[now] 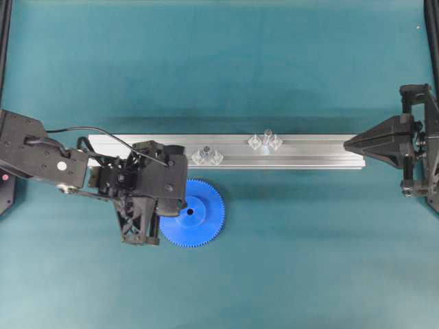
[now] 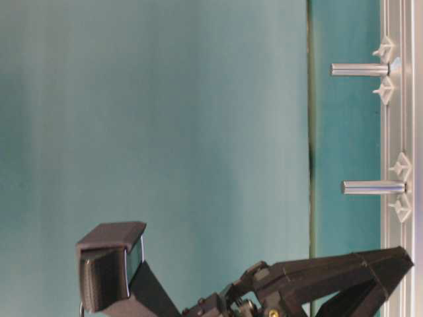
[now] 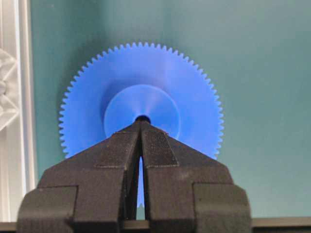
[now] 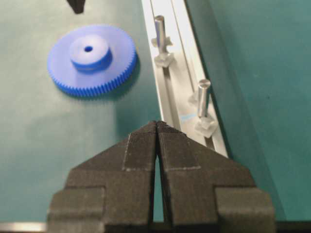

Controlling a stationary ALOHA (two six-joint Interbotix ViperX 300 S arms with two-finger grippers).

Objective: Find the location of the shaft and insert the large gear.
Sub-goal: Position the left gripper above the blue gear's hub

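Closed left hand [image 3: 141, 127], over large gear [image 3: 141, 97]

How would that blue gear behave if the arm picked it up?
The large gear looks like solid moulded plastic, so probably stiff and light. Lying flat on the mat, it should not roll. Its raised hub gives fingers something to pinch.

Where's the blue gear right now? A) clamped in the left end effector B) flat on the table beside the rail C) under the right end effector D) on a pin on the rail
B. The large gear lies flat on the green table, just off the aluminium rail; its centre hole is empty, and the shut left end effector hangs above the hub without gripping it.
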